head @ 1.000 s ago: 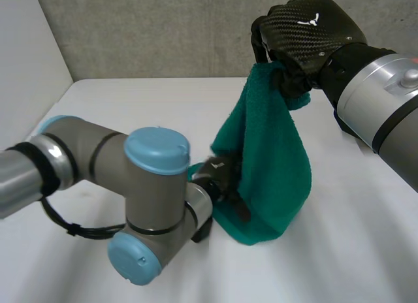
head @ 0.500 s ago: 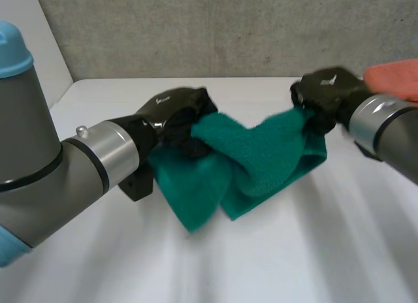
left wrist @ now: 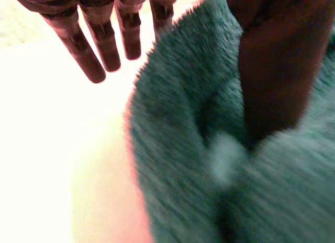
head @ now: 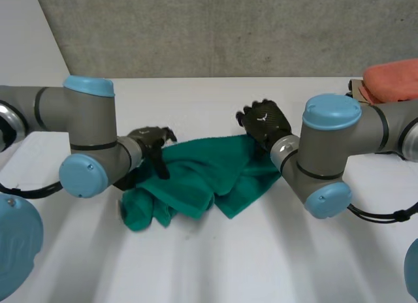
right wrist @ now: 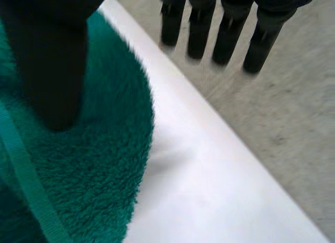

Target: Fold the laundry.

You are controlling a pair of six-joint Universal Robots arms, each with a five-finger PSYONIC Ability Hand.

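A teal green towel (head: 202, 175) lies in a rumpled heap on the white table (head: 215, 264), partly folded over itself. My left hand (head: 153, 143) rests at the towel's left edge. In the left wrist view its fingers (left wrist: 104, 44) are straight and off the cloth, with the thumb (left wrist: 272, 70) lying on the towel (left wrist: 199, 159). My right hand (head: 264, 123) is at the towel's far right edge. Its fingers (right wrist: 225, 28) stretch straight out past the cloth, and the thumb (right wrist: 52, 59) lies over the towel (right wrist: 94, 164). Neither hand grips the cloth.
A salmon-pink cloth (head: 392, 81) sits at the table's far right on a brown thing. A grey concrete wall (head: 228, 29) runs along the table's back edge. Bare table (right wrist: 209, 190) lies beyond the towel's right edge.
Both hands have let go of the towel, which has dropped from between them and now lies in a heap on the table. The right arm has lowered, and the left has moved out to the left.
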